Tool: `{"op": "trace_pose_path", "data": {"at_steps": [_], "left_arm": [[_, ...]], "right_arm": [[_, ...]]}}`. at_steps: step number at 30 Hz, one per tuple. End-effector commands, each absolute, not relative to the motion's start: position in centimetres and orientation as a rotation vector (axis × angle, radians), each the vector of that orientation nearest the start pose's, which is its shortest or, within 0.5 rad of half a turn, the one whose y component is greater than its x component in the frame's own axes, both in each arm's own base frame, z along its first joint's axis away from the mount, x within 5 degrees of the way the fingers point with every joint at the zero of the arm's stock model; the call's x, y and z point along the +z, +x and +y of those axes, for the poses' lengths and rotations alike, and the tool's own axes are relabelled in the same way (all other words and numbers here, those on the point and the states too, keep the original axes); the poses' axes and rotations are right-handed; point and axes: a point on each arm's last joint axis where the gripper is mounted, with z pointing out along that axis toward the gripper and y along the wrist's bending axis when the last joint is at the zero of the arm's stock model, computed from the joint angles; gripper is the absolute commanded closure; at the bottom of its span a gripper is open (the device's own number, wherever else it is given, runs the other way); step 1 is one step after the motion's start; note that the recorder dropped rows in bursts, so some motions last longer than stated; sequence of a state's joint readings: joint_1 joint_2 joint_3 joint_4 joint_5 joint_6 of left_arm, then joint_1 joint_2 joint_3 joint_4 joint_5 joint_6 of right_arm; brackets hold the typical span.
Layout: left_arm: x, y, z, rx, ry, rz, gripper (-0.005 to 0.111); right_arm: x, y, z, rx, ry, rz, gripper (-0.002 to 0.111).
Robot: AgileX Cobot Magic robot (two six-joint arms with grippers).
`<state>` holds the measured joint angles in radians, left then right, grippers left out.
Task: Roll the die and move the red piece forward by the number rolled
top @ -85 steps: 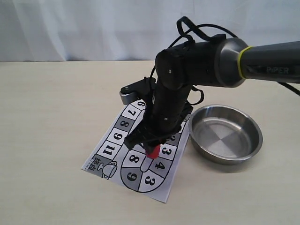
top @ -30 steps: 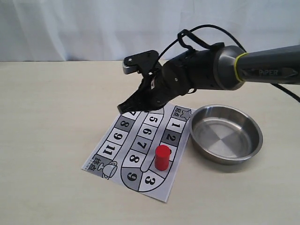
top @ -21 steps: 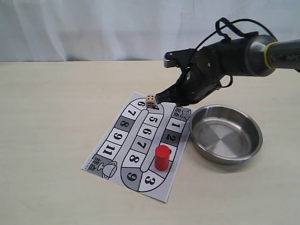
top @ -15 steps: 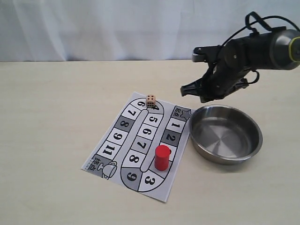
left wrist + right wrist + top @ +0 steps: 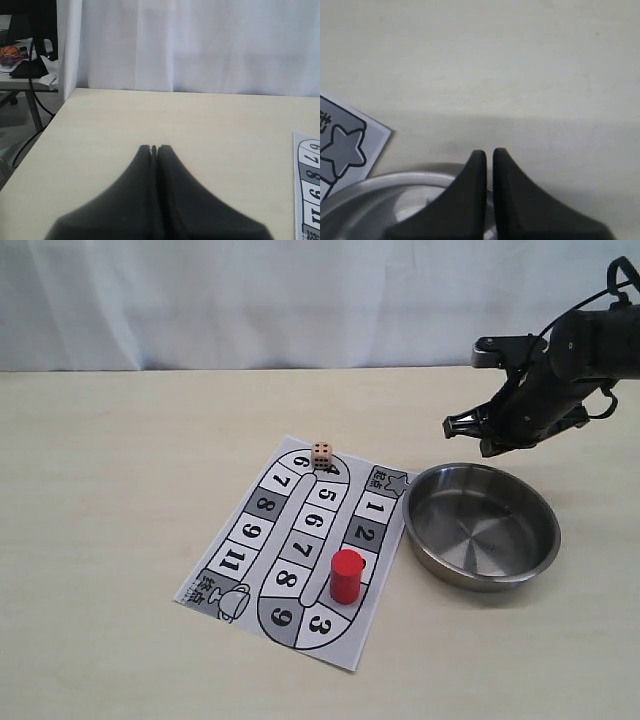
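The die, a small tan cube with black pips, rests on the far end of the paper game board. The red piece stands upright on the board's right-hand column, just below the square marked 2. My right gripper hangs shut and empty above the table behind the steel bowl; the right wrist view shows its tips over the bowl's rim. My left gripper is shut on nothing over bare table and does not show in the exterior view.
A round steel bowl, with nothing in it, sits just right of the board; its rim shows beside the board's star corner. The board's edge appears in the left wrist view. A white curtain backs the table.
My right arm let go of the red piece, rose off the board and swung right to behind the bowl. The die came into view. Die and red piece stay still.
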<state>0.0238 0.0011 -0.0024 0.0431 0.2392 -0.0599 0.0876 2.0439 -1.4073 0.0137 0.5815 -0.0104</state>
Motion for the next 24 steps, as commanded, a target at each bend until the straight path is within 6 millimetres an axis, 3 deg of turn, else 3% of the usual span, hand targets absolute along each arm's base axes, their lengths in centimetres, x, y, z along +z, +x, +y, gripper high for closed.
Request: {"op": "trace_pose_path", "data": {"at_steps": [1,8,15,24], "left_arm": [[19.3,5.6,0.2,0.010,-0.046,1.711,0.107],[19.3,5.6,0.2,0.010,-0.046,1.711,0.107],[19.2,5.5,0.2,0.010,-0.046,1.714,0.107],[19.2,5.5,0.2,0.008,-0.048,1.716,0.107]], "right_arm": [[16.4,42.6,3.6,0.033,-0.145,2.698,0.104],[16.9,42.2,3.6,0.036,-0.144,2.723,0.104],[20.4,41.0,3.6,0.059,-0.129,2.701,0.104],[24.3,37.0,3.3,0.056,-0.127,2.607,0.104]]}}
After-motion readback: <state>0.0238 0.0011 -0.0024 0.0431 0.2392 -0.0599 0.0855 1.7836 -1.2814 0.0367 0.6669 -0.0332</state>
